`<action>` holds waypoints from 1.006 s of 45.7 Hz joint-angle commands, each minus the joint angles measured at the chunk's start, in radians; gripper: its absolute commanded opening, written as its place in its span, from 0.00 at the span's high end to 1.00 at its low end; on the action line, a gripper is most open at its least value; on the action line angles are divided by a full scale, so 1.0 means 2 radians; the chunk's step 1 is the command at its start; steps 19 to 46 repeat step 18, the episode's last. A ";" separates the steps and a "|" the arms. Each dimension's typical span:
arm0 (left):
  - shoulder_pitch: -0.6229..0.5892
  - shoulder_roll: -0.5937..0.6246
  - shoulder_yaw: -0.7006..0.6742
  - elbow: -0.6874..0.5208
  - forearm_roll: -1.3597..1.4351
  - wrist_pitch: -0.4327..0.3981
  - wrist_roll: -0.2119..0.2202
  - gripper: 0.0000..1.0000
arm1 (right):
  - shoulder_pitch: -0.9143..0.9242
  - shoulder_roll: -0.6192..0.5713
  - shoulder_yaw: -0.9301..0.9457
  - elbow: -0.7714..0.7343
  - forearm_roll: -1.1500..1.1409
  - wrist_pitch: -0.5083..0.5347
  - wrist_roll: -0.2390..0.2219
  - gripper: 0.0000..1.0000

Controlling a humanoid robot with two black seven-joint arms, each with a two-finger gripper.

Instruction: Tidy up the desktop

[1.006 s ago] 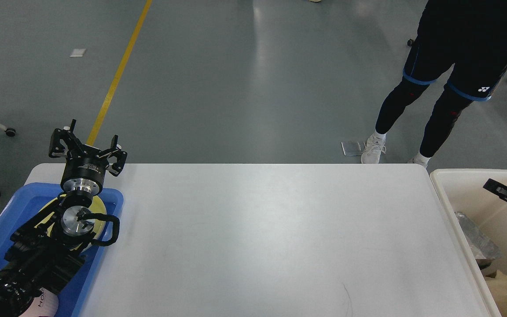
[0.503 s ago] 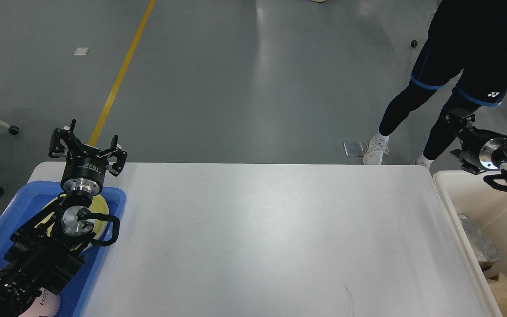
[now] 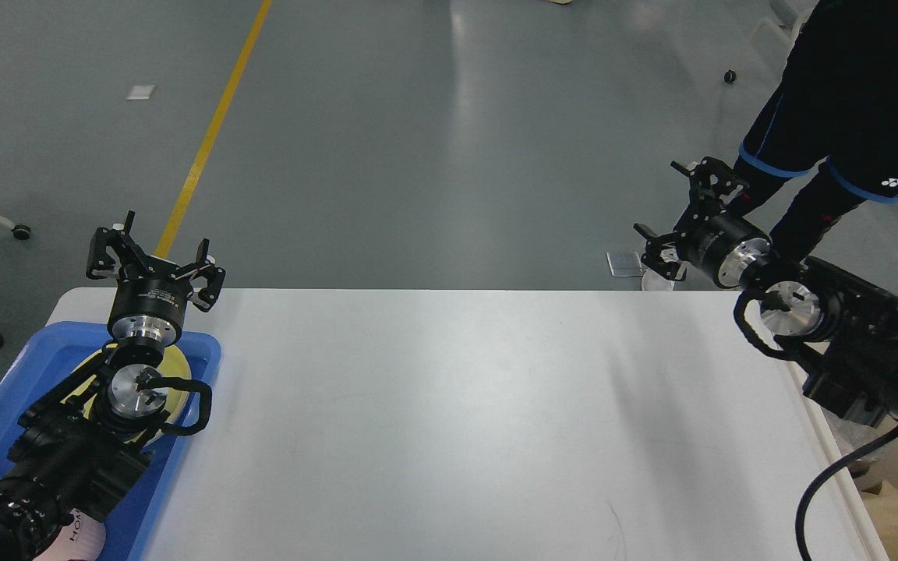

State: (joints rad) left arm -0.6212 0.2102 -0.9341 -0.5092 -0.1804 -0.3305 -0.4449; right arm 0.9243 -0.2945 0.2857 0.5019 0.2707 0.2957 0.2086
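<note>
The white bench [image 3: 449,421] fills the middle of the view, its top bare from the blue tray [image 3: 28,366] at its left edge to the cream bin [image 3: 846,483] at its right. Letters "HO" show on a white thing in the tray's near corner. The left gripper [image 3: 154,261] and right gripper [image 3: 691,218] hang over the bench's far corners, fingers spread, grasping nothing

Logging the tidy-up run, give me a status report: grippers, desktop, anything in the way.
Left gripper open, empty, above blue tray. Right gripper open, empty, past the far right corner. Desktop bare between the arms. Person's legs close behind right gripper.
</note>
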 commanded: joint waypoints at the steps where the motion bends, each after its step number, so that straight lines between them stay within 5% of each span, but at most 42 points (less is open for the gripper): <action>1: 0.000 0.000 0.000 0.000 0.000 0.000 0.000 0.00 | -0.022 0.025 0.004 0.001 -0.046 -0.044 0.055 0.00; 6: 0.000 0.000 0.000 0.000 0.000 0.000 0.000 0.00 | -0.040 0.036 0.017 0.000 -0.049 -0.053 0.077 0.00; 18: 0.000 0.000 0.000 0.000 0.000 0.000 0.000 0.00 | -0.083 0.038 0.137 0.006 -0.047 -0.050 0.077 0.00; 46: 0.000 0.000 0.000 0.000 0.000 0.000 0.000 0.00 | -0.083 0.038 0.137 0.006 -0.047 -0.050 0.077 0.00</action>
